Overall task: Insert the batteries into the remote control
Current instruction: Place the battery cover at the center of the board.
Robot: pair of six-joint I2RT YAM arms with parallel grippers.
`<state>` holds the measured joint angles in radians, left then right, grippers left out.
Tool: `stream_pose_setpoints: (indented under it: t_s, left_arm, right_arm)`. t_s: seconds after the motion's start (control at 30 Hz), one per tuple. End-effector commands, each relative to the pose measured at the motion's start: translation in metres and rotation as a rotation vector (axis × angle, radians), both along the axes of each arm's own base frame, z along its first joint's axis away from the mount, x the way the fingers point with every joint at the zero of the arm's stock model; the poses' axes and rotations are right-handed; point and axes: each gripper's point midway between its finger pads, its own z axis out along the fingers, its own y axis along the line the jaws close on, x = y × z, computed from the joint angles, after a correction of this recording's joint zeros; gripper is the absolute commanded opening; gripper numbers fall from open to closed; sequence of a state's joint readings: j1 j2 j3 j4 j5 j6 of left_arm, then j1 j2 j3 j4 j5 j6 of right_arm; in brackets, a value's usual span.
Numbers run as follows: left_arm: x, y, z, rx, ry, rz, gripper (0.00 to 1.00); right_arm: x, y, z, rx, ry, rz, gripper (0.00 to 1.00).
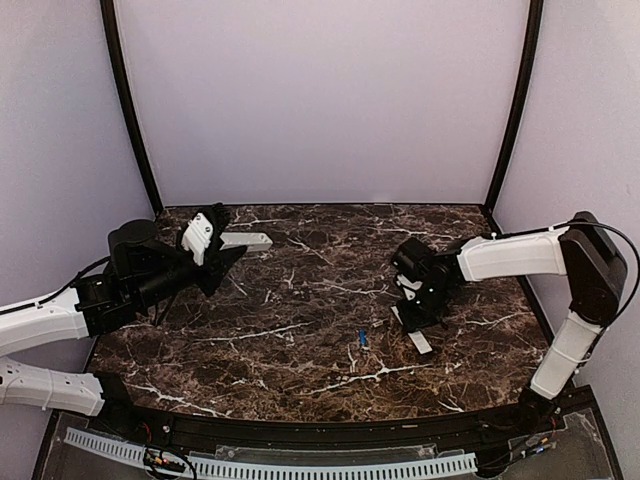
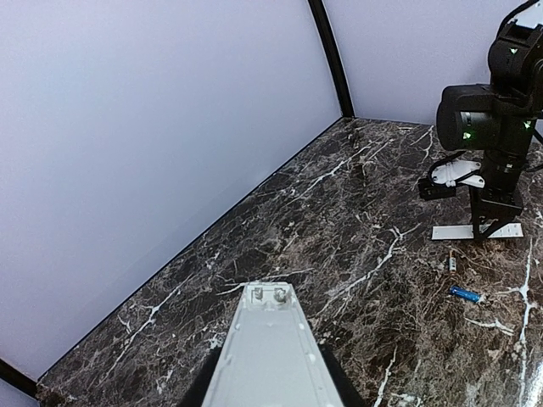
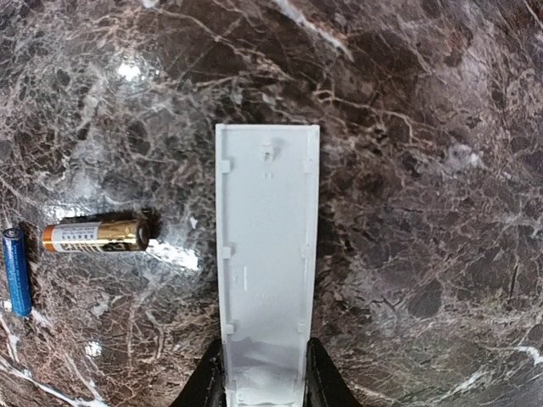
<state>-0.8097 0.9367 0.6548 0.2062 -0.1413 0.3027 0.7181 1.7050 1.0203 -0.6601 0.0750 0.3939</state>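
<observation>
My left gripper [image 1: 213,250] is shut on the white remote control [image 1: 247,240] and holds it raised above the table's left rear. In the left wrist view the remote [image 2: 267,356] points away with its battery bay open and empty, and two metal contacts show at its far end. A blue battery [image 1: 361,338] lies on the table's middle; it also shows in the left wrist view [image 2: 464,294] and the right wrist view [image 3: 16,271]. A gold-and-black battery [image 3: 96,235] lies beside it. My right gripper [image 3: 265,377] is down at the table, with its jaws closed on the sides of the flat grey-white cover strip [image 3: 267,254].
The dark marble table [image 1: 300,290] ends at pale walls behind and at both sides, with black posts in the rear corners. The cover strip [image 1: 418,340] lies right of the batteries. The right arm [image 2: 492,127] stands over it.
</observation>
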Motion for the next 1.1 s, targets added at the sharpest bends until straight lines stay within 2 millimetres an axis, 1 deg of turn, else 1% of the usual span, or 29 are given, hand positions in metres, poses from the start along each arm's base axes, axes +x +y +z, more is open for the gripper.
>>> stream_pose_setpoints:
  t_s: [0.0, 0.07, 0.17, 0.37, 0.53, 0.63, 0.67, 0.73, 0.8, 0.83, 0.87, 0.9, 0.93, 0.97, 1.0, 1.07]
  left_arm:
    - [-0.002, 0.001, 0.004, -0.018, 0.001, -0.005, 0.0]
    - [-0.002, 0.002, 0.005, -0.02, 0.0, -0.005, 0.0]
    - [-0.002, 0.002, 0.005, -0.021, 0.0, -0.006, 0.0]
    - [-0.003, 0.002, 0.006, -0.024, -0.001, -0.006, 0.0]
    - [-0.005, 0.001, 0.007, -0.029, -0.001, -0.021, 0.0]
    - [-0.01, -0.004, 0.007, -0.037, 0.001, -0.058, 0.0]
    - [-0.012, -0.006, 0.008, -0.039, 0.001, -0.073, 0.0]
    - [-0.018, -0.01, 0.009, -0.05, -0.004, -0.119, 0.0]
    - [-0.035, -0.021, 0.013, -0.07, -0.009, -0.234, 0.0]
    - [-0.04, -0.024, 0.014, -0.075, -0.012, -0.264, 0.0]
    - [-0.049, -0.029, 0.016, -0.084, -0.011, -0.325, 0.0]
    - [-0.055, -0.032, 0.016, -0.088, -0.011, -0.358, 0.0]
    - [-0.065, -0.037, 0.017, -0.098, -0.009, -0.424, 0.0]
    - [-0.07, -0.039, 0.017, -0.102, -0.004, -0.455, 0.0]
    - [-0.08, -0.043, 0.018, -0.11, 0.0, -0.516, 0.0]
    - [-0.093, -0.047, 0.018, -0.122, 0.014, -0.594, 0.0]
  right_arm:
    - [-0.014, -0.006, -0.002, -0.001, 0.024, -0.072, 0.16]
    - [-0.019, -0.006, -0.004, 0.0, 0.033, -0.076, 0.16]
    - [-0.024, -0.004, -0.011, 0.004, 0.052, -0.078, 0.2]
    - [-0.029, -0.005, -0.02, -0.013, 0.085, -0.076, 0.36]
    - [-0.029, -0.005, -0.014, -0.013, 0.082, -0.07, 0.44]
    - [-0.024, 0.001, 0.0, 0.013, 0.056, -0.04, 0.45]
    - [-0.021, 0.005, 0.009, 0.03, 0.036, -0.014, 0.46]
    - [-0.013, 0.02, 0.032, 0.069, -0.038, 0.072, 0.46]
    - [-0.009, 0.042, 0.064, 0.117, -0.158, 0.209, 0.46]
    - [-0.008, 0.061, 0.088, 0.164, -0.251, 0.328, 0.46]
    - [-0.014, 0.08, 0.108, 0.207, -0.328, 0.446, 0.46]
    - [-0.023, 0.1, 0.127, 0.262, -0.399, 0.564, 0.47]
    - [-0.037, 0.118, 0.146, 0.316, -0.468, 0.701, 0.48]
    - [-0.051, 0.134, 0.162, 0.38, -0.533, 0.823, 0.5]
    - [-0.061, 0.146, 0.178, 0.431, -0.603, 0.918, 0.51]
    - [-0.072, 0.161, 0.203, 0.517, -0.725, 1.031, 0.57]
